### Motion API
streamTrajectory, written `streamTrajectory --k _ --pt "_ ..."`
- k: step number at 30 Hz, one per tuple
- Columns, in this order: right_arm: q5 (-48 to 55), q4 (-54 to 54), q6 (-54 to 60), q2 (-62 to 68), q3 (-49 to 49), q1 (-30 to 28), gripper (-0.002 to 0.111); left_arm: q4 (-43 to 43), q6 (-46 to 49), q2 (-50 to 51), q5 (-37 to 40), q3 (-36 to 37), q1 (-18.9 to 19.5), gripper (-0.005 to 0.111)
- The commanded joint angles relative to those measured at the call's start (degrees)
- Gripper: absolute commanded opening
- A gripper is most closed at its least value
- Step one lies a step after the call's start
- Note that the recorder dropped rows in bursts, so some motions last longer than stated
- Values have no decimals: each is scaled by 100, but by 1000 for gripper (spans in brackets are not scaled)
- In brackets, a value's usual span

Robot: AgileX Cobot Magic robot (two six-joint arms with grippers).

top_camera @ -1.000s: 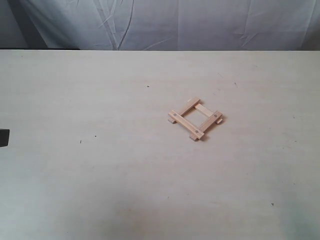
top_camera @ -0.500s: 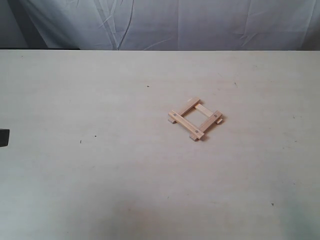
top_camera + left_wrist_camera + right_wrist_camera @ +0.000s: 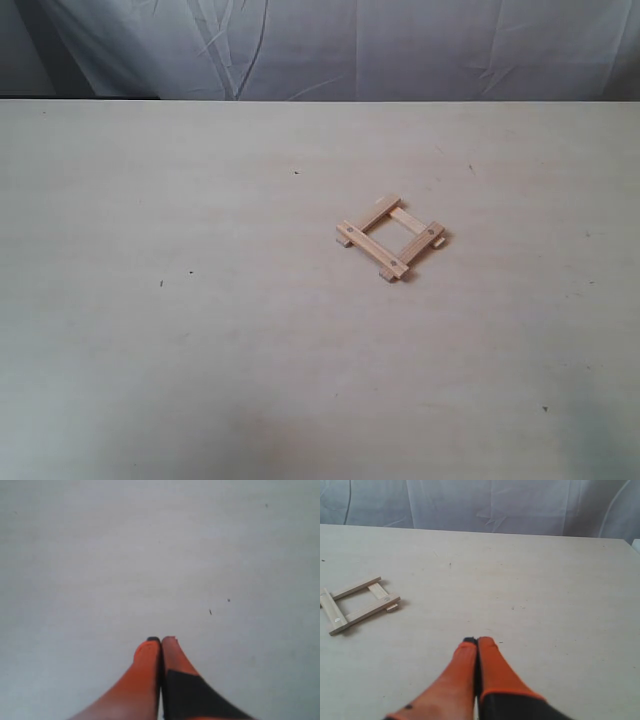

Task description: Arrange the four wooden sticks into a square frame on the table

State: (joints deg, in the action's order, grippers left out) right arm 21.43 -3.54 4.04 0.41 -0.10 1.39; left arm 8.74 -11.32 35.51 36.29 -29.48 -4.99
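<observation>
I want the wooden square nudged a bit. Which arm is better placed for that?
Probably right: the right pincer, shut, has the square frame in its view. The left pincer sees only table.

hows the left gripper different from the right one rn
The left orange-fingered gripper points steeply down, seeing only cream table. The right orange-fingered gripper is angled shallower, with the pale wooden square frame and grey cloth in view. Both are shut, empty.

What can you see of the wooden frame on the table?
The frame is a small hollow square of four pale wooden sticks, two laid across the other two, ends sticking out at the corners. Dark holes show near some ends. It lies flat on the table, right of centre, turned diamond-wise; nothing else touches it.
</observation>
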Motion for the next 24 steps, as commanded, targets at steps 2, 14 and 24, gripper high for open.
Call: streamTrajectory --k 2,14,24 --pt "-88 5 5 -41 10 -30 -1 -82 -24 -1323 -664 860 463 0" --pt "-88 5 5 -41 10 -30 -1 -196 -24 -3551 -1791 2413 669 0" --pt "-88 5 -6 -41 10 -30 -1 57 -24 -3551 -1969 2948 712 0"
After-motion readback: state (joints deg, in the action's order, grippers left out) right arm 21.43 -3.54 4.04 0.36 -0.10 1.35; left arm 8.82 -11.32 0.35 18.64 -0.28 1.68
